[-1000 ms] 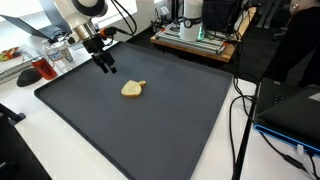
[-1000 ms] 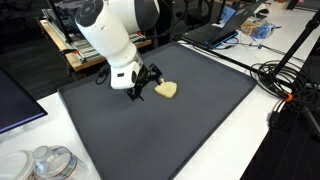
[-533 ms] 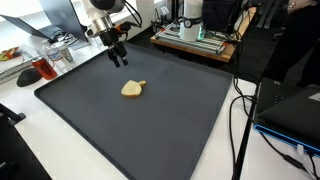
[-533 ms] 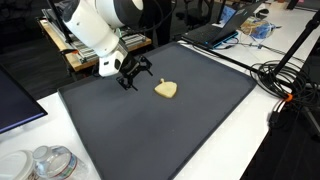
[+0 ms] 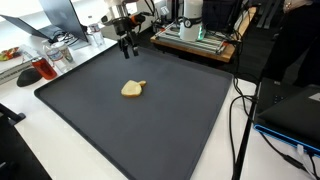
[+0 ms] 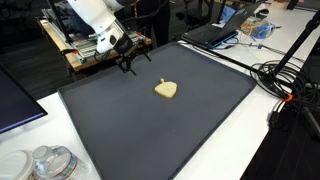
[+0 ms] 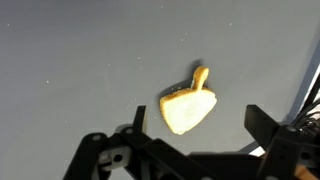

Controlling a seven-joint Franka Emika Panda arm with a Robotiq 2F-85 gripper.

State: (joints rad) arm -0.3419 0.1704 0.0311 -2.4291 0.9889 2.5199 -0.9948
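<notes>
A small yellow, pear-shaped object (image 5: pixel 132 89) (image 6: pixel 165 89) lies alone on the dark grey mat (image 5: pixel 150 120) (image 6: pixel 190 130). In the wrist view this yellow object (image 7: pixel 187 108) shows well below, framed between the two dark fingers (image 7: pixel 136 118). My gripper (image 5: pixel 129 45) (image 6: pixel 129 64) (image 7: pixel 197 122) hangs open and empty, raised above the mat's far edge, clearly apart from the yellow object.
White table around the mat carries a red cup (image 5: pixel 45 69) and clutter at one side, glass jars (image 6: pixel 45 163) near a corner, cables (image 6: pixel 285 80) and laptops (image 6: pixel 215 33). A shelf with equipment (image 5: pixel 200 35) stands behind the mat.
The arm has lifted and pulled back from beside the yellow object toward the mat's far edge. The gripper stayed open; the object did not move.
</notes>
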